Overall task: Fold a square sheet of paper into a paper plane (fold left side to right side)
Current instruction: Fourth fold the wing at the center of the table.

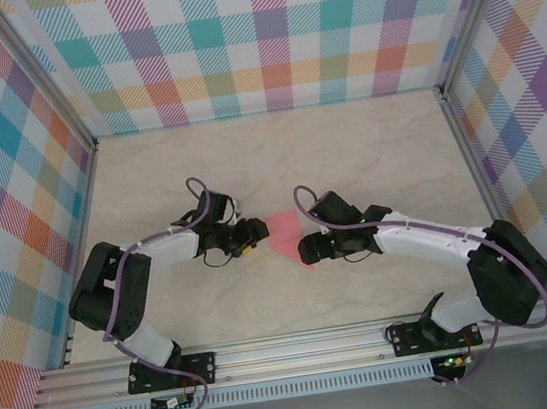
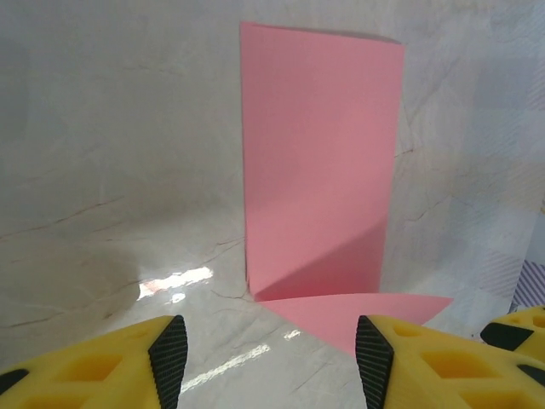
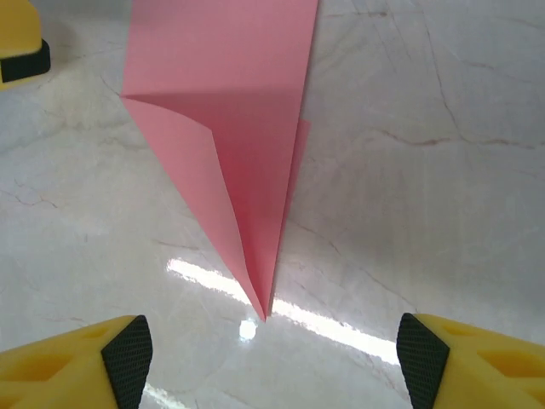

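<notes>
- Where our two arms reach in from the near edge of the pale marbled table, we find the left gripper and the right gripper facing each other. Both have their jaws spread wide with nothing between them.
- In the left wrist view our yellow fingers with black pads stand well apart over the bare glossy surface. The right wrist view shows the same wide gap.
- Between the two grippers lies the thin salmon-pink sheet of paper, folded into a narrow pointed shape. It rests on the table, and neither claw touches it.
- Its sharp tip points at the right gripper, and one folded flap lifts slightly off the layer beneath.
- We judge the sheet of paper light, limp, easily creased or torn, and likely to slide on the shiny top. We would pinch it at the raised flap or a free edge while the other claw presses the rest down.
- Farthest off stand the pastel chequered walls.
</notes>
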`<act>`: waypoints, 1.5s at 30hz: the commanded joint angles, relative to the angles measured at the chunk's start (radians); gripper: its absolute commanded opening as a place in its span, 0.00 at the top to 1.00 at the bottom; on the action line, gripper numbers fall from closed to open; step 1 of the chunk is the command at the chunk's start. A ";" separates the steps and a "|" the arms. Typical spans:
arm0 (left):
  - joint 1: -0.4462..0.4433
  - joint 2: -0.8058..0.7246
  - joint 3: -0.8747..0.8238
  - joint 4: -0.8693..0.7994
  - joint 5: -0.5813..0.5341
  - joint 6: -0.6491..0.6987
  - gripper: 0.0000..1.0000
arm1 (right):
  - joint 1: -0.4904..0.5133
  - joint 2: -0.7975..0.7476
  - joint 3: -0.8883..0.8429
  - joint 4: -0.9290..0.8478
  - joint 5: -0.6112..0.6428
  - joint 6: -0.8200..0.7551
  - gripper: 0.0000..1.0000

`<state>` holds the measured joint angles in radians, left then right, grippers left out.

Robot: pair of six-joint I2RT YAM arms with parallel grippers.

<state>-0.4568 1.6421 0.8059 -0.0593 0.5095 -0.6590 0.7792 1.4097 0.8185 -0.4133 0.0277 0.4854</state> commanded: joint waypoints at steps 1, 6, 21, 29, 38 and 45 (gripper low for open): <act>-0.012 0.018 0.018 0.026 0.018 -0.034 0.42 | 0.003 0.091 0.052 0.025 0.015 -0.079 0.23; -0.024 0.028 0.035 0.007 0.008 -0.027 0.41 | -0.010 0.230 0.149 0.049 -0.026 -0.124 0.37; -0.040 0.027 0.051 -0.033 -0.015 -0.015 0.40 | -0.051 0.302 0.166 0.106 -0.106 -0.160 0.78; -0.058 0.046 0.066 -0.021 -0.007 -0.030 0.40 | -0.067 0.291 0.157 0.091 -0.077 -0.152 0.88; -0.080 0.085 0.094 0.010 -0.001 -0.052 0.43 | -0.072 0.291 0.153 0.092 -0.086 -0.148 0.88; -0.091 0.113 0.119 0.039 0.001 -0.074 0.52 | -0.073 0.283 0.145 0.091 -0.081 -0.149 0.87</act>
<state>-0.5308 1.7424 0.8959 -0.0460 0.5045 -0.7170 0.7132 1.7088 0.9707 -0.3119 -0.0605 0.3347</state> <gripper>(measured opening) 0.495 0.124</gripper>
